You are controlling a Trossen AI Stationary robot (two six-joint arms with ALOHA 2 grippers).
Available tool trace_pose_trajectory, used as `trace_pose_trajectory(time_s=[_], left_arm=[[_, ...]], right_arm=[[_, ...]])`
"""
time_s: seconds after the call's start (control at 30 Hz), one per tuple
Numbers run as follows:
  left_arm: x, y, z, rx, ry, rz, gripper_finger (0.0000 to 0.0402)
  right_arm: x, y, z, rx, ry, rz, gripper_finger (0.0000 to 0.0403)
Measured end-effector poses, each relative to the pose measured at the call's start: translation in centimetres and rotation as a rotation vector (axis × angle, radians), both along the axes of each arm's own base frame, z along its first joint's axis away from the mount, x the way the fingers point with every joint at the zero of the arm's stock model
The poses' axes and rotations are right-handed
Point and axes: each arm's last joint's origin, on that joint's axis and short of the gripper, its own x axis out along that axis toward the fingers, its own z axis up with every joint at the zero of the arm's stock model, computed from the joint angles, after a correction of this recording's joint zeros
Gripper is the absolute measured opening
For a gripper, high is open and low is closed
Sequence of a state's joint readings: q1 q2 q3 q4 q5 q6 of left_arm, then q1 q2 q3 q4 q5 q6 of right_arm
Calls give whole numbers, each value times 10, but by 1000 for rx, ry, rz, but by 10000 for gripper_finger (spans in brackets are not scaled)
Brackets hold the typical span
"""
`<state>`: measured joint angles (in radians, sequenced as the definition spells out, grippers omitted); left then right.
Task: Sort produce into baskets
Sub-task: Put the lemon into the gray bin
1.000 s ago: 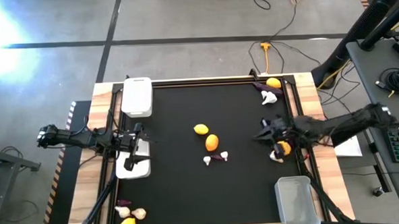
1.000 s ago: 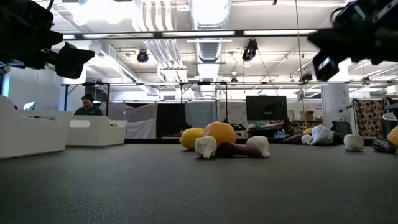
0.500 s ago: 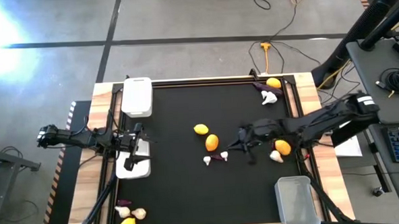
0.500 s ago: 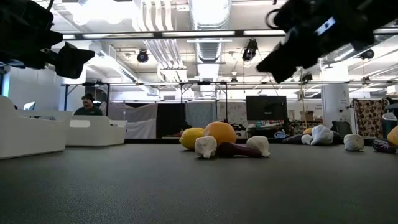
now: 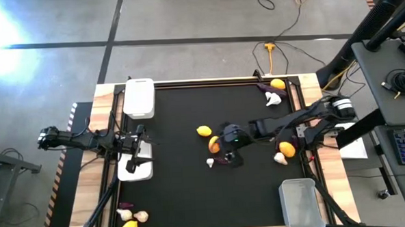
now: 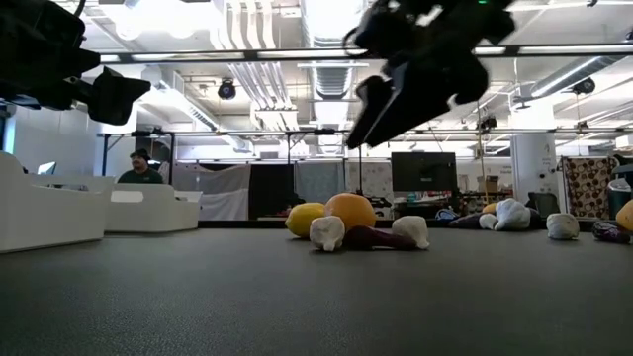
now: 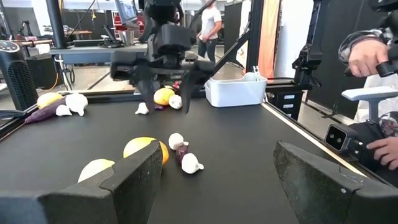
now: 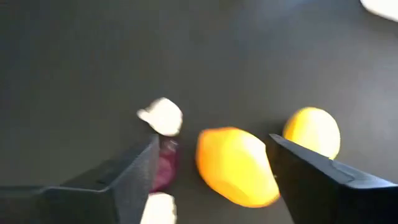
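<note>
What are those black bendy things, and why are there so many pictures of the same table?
They are two robot arms with pinching grippers. One camera looks down from above, one sits at table height, and one rides on each wrist. The right gripper hangs open above an orange fruit, a yellow fruit, white garlic and a purple eggplant. It holds nothing. The left gripper waits, open, over a white basket. Another white basket and a clear basket stand at the table's edges.

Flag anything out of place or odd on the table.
Nothing is spilled or damaged. The produce lies scattered loose on the mat, none visibly in a basket. The right claw hangs open above the centre cluster's orange fruit; the left claw waits over a white basket.
</note>
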<state>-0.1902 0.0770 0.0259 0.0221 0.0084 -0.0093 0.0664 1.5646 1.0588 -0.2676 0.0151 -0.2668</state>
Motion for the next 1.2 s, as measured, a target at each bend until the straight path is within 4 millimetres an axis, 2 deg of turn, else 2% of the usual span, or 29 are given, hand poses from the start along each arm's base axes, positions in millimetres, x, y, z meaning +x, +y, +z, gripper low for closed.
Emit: trace_pose_trajectory(time_s=[0.2,0.4,0.77,1.03,1.2], left_arm=[[0,0,0,0,1,0,288],[0,0,0,0,1,0,288],[0,0,0,0,0,0,288],[0,0,0,0,1,0,288],[0,0,0,1,3,0,288]], right_arm=[[31,-8,-3,-113,221,66,360],[53,-16,-13,-184,374,180,372],[61,-23,-26,-293,422,374,372],[66,-40,-45,-248,444,281,372],[67,-43,-54,-237,464,265,360]])
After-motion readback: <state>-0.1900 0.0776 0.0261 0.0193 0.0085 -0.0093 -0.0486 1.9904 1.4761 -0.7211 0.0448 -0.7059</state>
